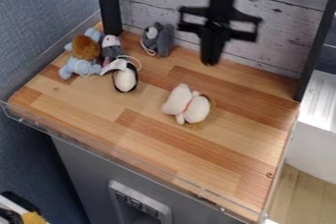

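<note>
The black gripper (210, 61) hangs down over the back of the wooden surface, right of centre, holding nothing that I can make out. In front of it and slightly to its left, a white plush toy (187, 104) with a brown patch lies near the middle, apart from the gripper. To the left is a black-and-white plush (125, 78), with a grey and pink plush (111, 48) just behind it. A light blue plush with a brown mane (85, 53) sits at the far left. Near the back wall stands a grey plush (157, 39).
A whitish plank wall (282, 31) rises behind the wooden surface (223, 169), between two black posts. A clear low rim (118, 154) runs along the front edge. A white box-like unit (312, 144) stands beyond the right edge.
</note>
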